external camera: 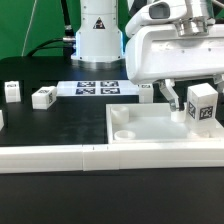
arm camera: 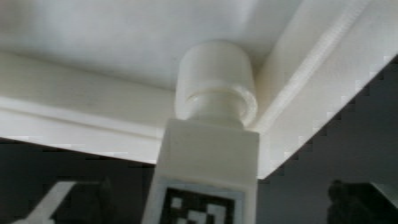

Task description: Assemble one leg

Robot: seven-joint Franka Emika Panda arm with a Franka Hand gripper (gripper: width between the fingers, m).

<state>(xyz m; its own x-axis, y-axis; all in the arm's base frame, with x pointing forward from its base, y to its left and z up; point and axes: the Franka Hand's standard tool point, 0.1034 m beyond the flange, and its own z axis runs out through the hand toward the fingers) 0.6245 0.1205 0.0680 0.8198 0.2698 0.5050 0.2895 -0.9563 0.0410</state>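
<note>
Over the exterior view's right side of the table (external camera: 60, 125), I see the gripper (external camera: 196, 100) open around the leg (external camera: 202, 104), which stands upright on the big white panel (external camera: 150, 138). The leg's tag faces the outside camera. In that view its lower end rests on the panel.

On the wrist camera the leg (arm camera: 210, 150) fills the middle, with a tag on its near face. Its rounded tip points at the panel (arm camera: 71, 90), close to the raised rim at one corner. The fingers (arm camera: 365, 200) show only as dark shapes on either side, clear of the leg.

Farther back lies the marker board (external camera: 100, 88). Two loose pegs (external camera: 42, 97) sit well apart from the panel, toward the exterior view's left.
</note>
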